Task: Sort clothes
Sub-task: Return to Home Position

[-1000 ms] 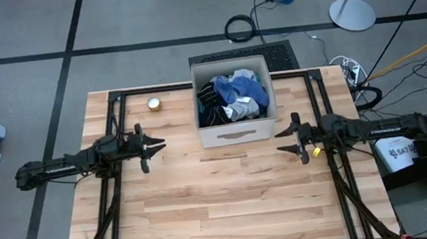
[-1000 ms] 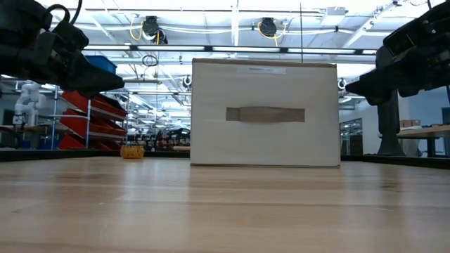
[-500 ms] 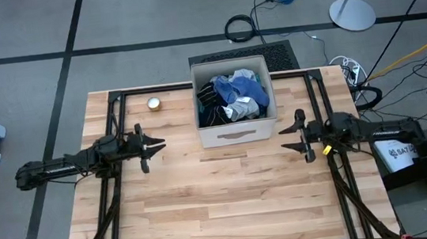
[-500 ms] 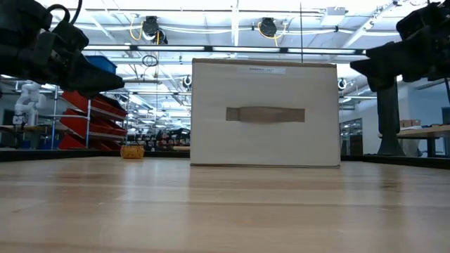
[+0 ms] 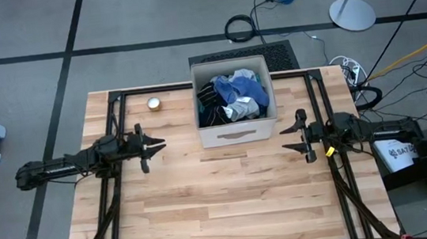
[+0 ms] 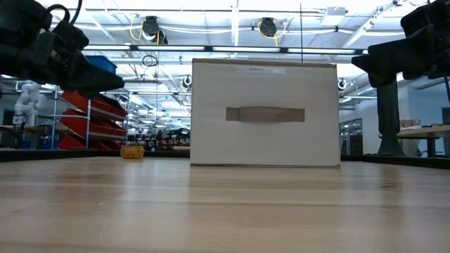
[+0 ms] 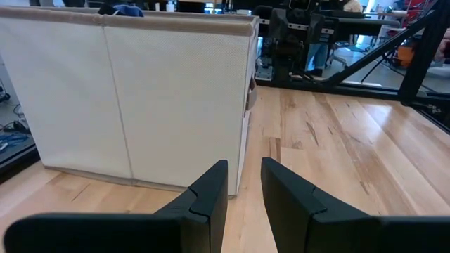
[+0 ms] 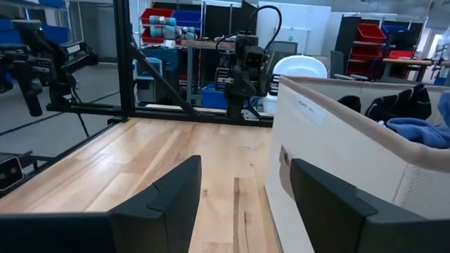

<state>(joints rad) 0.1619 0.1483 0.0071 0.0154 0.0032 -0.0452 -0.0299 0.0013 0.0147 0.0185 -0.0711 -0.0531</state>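
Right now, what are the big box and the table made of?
The box looks like beige woven fabric over stiff panels; its matte weave shows in the left wrist view. The table looks like pale wood planks, slightly shiny, with grain lines and seams.

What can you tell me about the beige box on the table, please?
It is a square beige fabric box, open-topped, with stiff upright walls, a darker rim and a brown strap handle on its front. It stands upright at the far middle of the wooden table, resting flat on it. Clothes in blue, black and grey fill it, nearly to the rim. The left gripper and right gripper hover to either side, open, touching nothing.
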